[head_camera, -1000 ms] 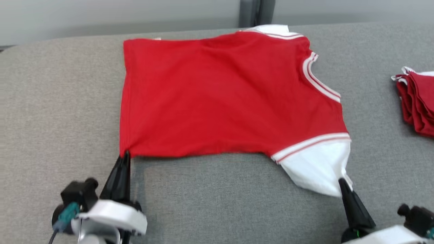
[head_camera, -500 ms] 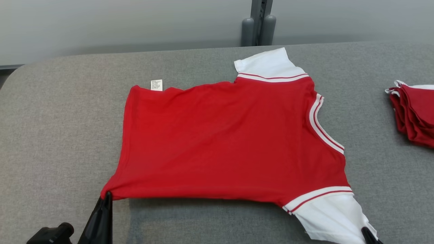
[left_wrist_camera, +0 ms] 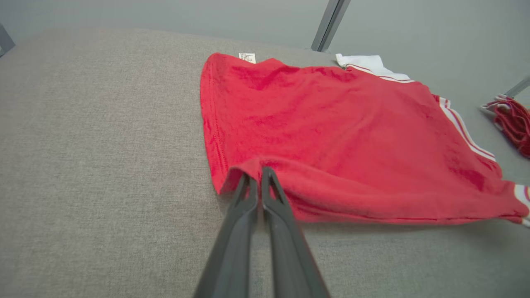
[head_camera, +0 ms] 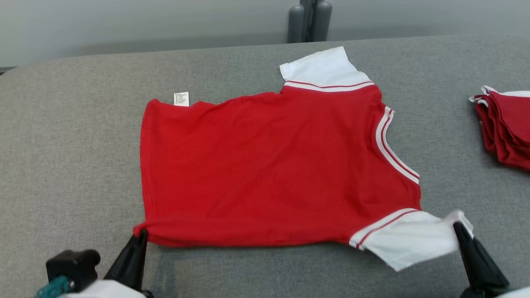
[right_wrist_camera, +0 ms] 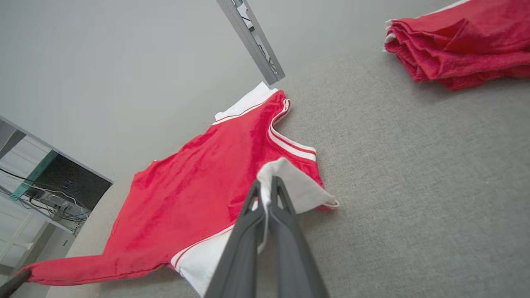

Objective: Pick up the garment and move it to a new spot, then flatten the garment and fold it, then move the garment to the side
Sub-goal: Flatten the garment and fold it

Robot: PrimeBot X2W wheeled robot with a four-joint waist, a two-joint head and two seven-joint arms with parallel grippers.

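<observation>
Well to the right of the garment (head_camera: 269, 165), apart from it, a stack of folded red clothes (head_camera: 505, 124) with white edging, on the same grey tabletop (head_camera: 74, 124). Beyond the garment's far edge, a grey post (head_camera: 309, 20) against a pale wall (head_camera: 124, 25).

Garment itself red, spread mostly flat near the middle of the tabletop, striped neckline toward the stack, hem on the opposite side. At the garment's far hem corner, a small white label (head_camera: 181, 99) poking out. Far sleeve (head_camera: 323, 68) white, flat on the surface. Near sleeve (head_camera: 410, 240) white too, stretched outward, its tip held up a little off the surface with shadow beneath.

Left tool (head_camera: 142, 235) at the garment's near hem corner, clenched on it. In the left wrist view, dark fingers (left_wrist_camera: 242, 215) pressed together, a fold of red fabric pinched at their tips, the corner slightly raised.

Right tool (head_camera: 457, 227) at the tip of the near sleeve, likewise clamped tight. In the right wrist view, fingers (right_wrist_camera: 285, 227) closed on white cloth, sleeve fabric draped over and beside the tips.
</observation>
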